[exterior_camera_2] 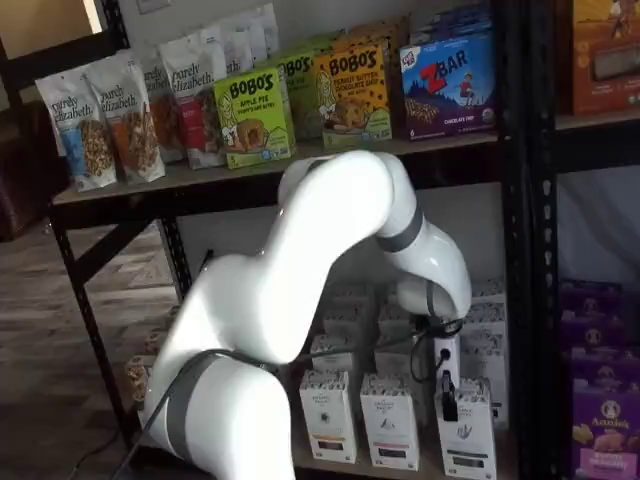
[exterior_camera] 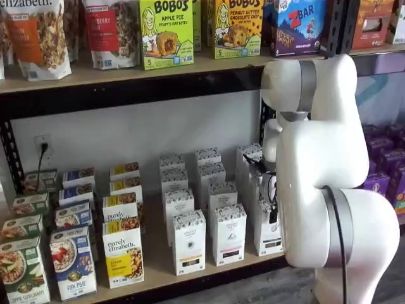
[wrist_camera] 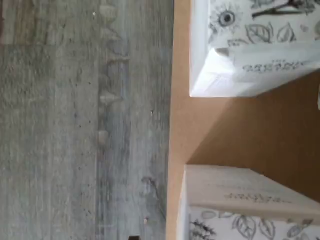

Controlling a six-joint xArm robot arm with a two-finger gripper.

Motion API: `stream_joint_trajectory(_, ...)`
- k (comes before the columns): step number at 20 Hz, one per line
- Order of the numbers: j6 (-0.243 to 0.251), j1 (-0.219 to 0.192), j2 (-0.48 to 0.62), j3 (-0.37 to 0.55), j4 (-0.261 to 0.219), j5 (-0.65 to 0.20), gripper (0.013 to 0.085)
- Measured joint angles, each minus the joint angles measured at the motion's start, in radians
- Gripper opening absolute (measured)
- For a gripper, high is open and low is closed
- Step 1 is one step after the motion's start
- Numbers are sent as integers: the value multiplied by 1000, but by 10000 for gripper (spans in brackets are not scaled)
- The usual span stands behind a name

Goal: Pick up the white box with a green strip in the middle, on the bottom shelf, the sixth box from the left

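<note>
The white box (exterior_camera: 264, 240) stands at the right end of the front row on the bottom shelf (exterior_camera: 158, 269), partly behind my arm. It shows again as a tall carton with a speckled top and a small dark label, the white box (exterior_camera_2: 470, 440). My gripper (exterior_camera_2: 447, 392) hangs over its front upper edge with one black finger against its face, and the gripper (exterior_camera: 273, 214) shows dark beside a cable. It holds nothing. The wrist view shows the shelf board (wrist_camera: 220, 130) and two leaf-patterned carton tops (wrist_camera: 250, 50) (wrist_camera: 245, 210). I cannot tell which of them is the white box.
Like white cartons (exterior_camera: 188, 244) (exterior_camera: 229, 234) stand in rows to the left, then yellow "purely elizabeth" boxes (exterior_camera: 122, 253). Purple boxes (exterior_camera_2: 600, 420) fill the bay to the right, beyond a black upright (exterior_camera_2: 540, 250). The upper shelf (exterior_camera: 126, 73) carries snack boxes. Grey plank floor (wrist_camera: 75, 125) lies below the shelf edge.
</note>
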Motion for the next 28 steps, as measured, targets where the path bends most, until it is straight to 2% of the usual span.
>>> stream_joint_trajectory(4, 30, 1, 29, -21, -33, -24, 850)
stream_joint_trajectory(8, 28, 1, 46, -35, -32, -33, 850)
stream_joint_trajectory(10, 13, -1, 51, -41, -16, -32, 770)
stream_joint_trajectory(13, 5, -2, 51, -40, -9, -36, 730)
stream_joint_trajectory(15, 10, -3, 51, -43, -15, -29, 650)
stream_joint_trajectory(20, 21, -1, 53, -49, -26, -19, 650)
stream_joint_trajectory(21, 23, -1, 53, -50, -28, -17, 610)
stream_joint_trajectory(24, 20, -1, 52, -50, -24, -12, 570)
stream_joint_trajectory(26, 19, 0, 49, -48, -23, -10, 490)
stream_joint_trajectory(28, 19, -1, 43, -37, -23, -21, 490)
